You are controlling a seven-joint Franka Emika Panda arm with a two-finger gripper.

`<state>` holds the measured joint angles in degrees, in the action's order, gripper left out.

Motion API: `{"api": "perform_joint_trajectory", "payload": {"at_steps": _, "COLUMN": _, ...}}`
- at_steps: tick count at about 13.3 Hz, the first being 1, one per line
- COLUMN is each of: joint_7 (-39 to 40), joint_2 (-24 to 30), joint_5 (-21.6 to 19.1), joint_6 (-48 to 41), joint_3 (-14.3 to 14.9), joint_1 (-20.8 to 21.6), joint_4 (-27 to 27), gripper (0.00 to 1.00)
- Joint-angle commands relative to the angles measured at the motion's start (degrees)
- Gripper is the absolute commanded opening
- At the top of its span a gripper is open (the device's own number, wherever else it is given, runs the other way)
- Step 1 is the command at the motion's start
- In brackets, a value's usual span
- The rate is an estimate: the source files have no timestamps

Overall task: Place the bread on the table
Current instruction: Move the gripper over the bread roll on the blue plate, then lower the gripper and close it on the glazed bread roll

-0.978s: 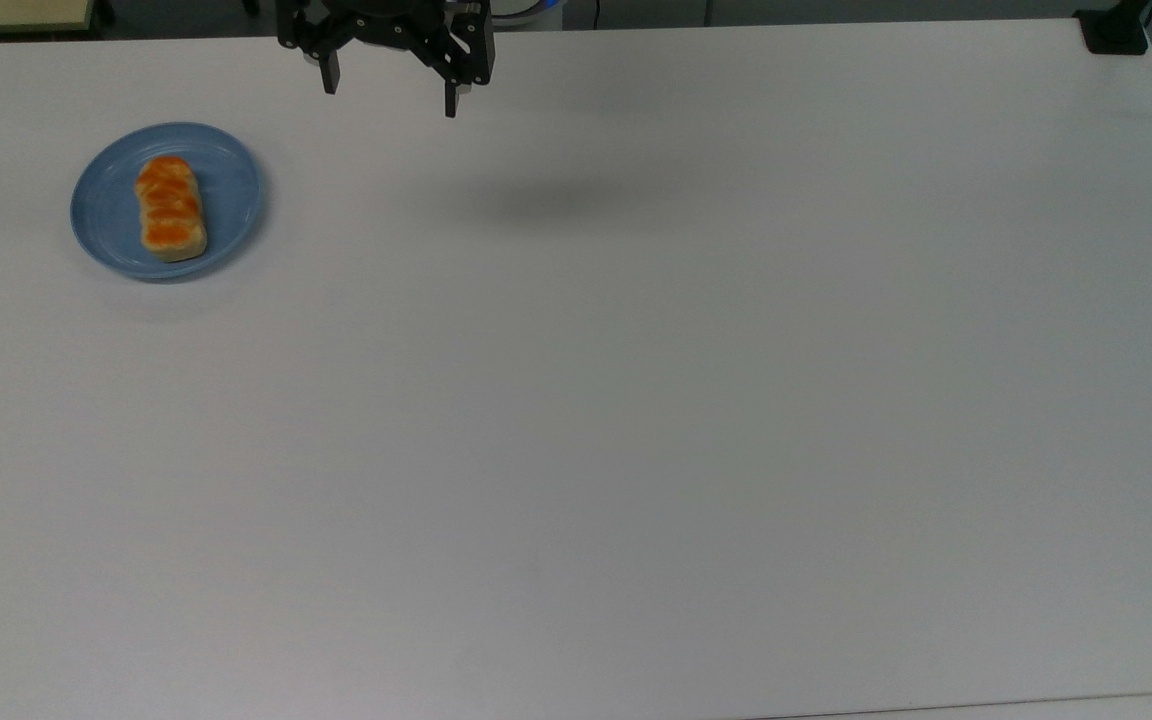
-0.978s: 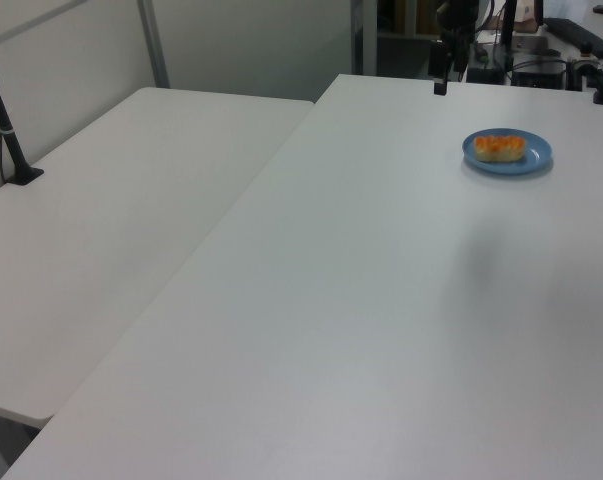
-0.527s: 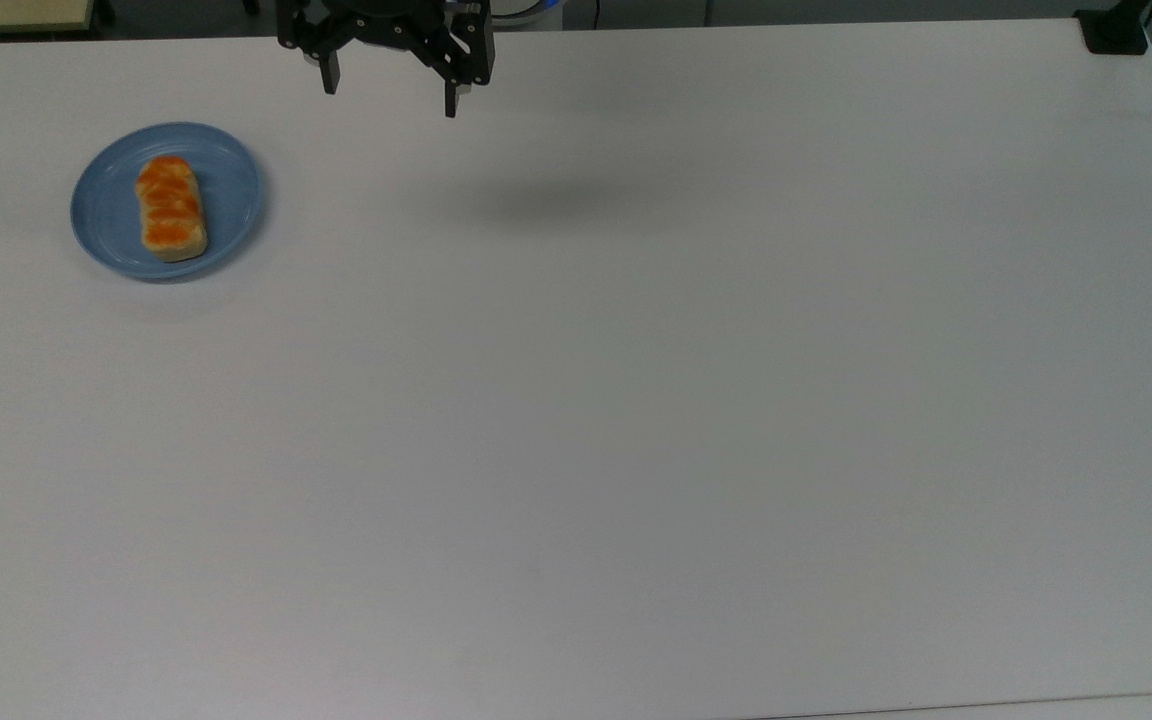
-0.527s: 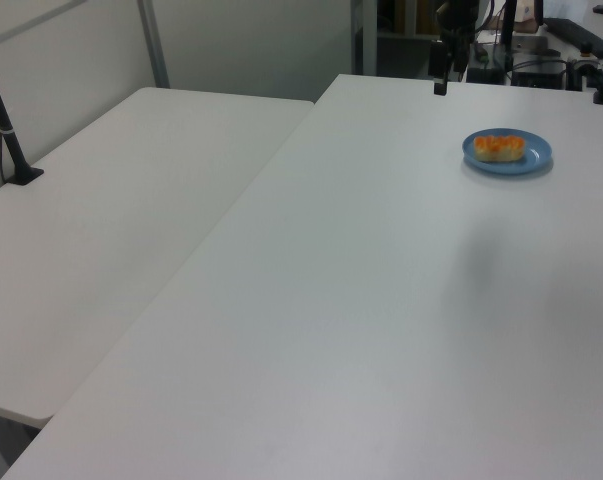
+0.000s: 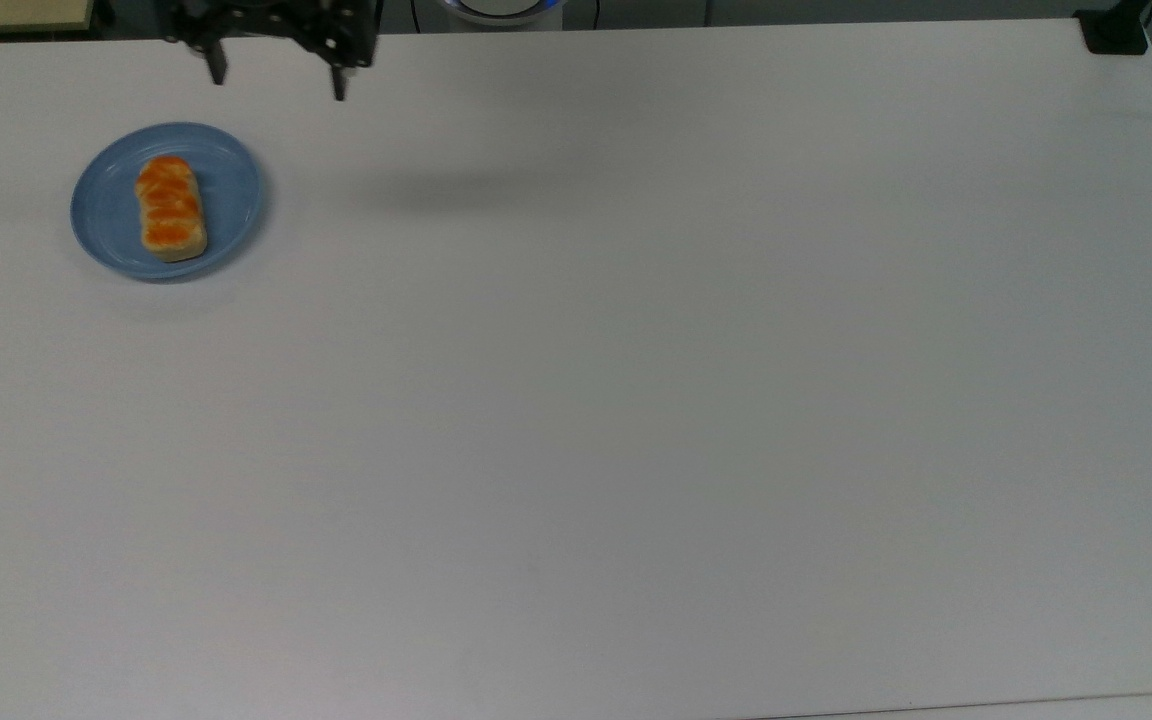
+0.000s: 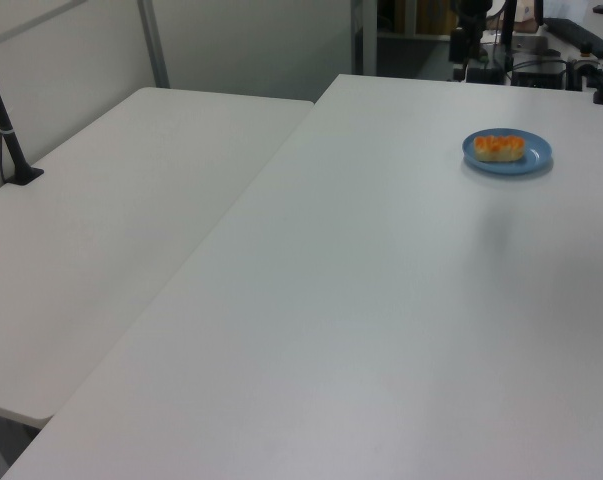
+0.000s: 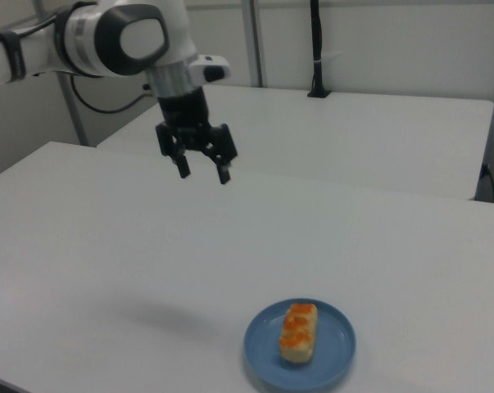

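The bread (image 5: 171,208) lies along the middle of the blue plate (image 5: 234,190), which sits on the table (image 5: 636,400) near its far corner at the top view's left. My gripper (image 5: 276,82) hangs in the air beyond the plate, toward the table's far edge, jaws spread wide and empty, fingertips pointing down. To do this reach well, I judge I should come over the plate's centre, turn my jaws so they close across the loaf's short width, then descend straight and stop short of the plate's surface. The glazed top looks soft, so a gentle squeeze low on the pale sides seems safest. In the right view my arm (image 7: 107,37) stretches out high above the table, wrist vertical.
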<state>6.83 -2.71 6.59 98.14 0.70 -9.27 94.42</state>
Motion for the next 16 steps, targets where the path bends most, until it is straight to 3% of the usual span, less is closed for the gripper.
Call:
{"api": "perform_joint_trajectory", "payload": {"at_steps": 1, "joint_7": 8.27, "joint_2": -2.46, "joint_5": -0.61, "joint_6": -0.05, "joint_3": 0.17, "joint_1": -5.84, "joint_4": 0.33, "gripper": 1.00}}
{"api": "perform_joint_trajectory", "payload": {"at_steps": 8, "joint_7": 10.92, "joint_2": -9.67, "joint_5": 1.84, "joint_6": 9.33, "joint_3": 0.35, "joint_1": -15.77, "joint_4": 5.94, "gripper": 1.00}}
{"api": "perform_joint_trajectory", "payload": {"at_steps": 13, "joint_7": 16.54, "joint_2": -14.86, "joint_5": 4.04, "joint_6": 16.02, "joint_3": 0.35, "joint_1": -17.71, "joint_4": 8.15, "gripper": 1.00}}
{"api": "perform_joint_trajectory", "payload": {"at_steps": 16, "joint_7": 18.91, "joint_2": -15.75, "joint_5": 4.40, "joint_6": 20.85, "joint_3": 0.18, "joint_1": -17.28, "joint_4": 12.35, "gripper": 1.00}}
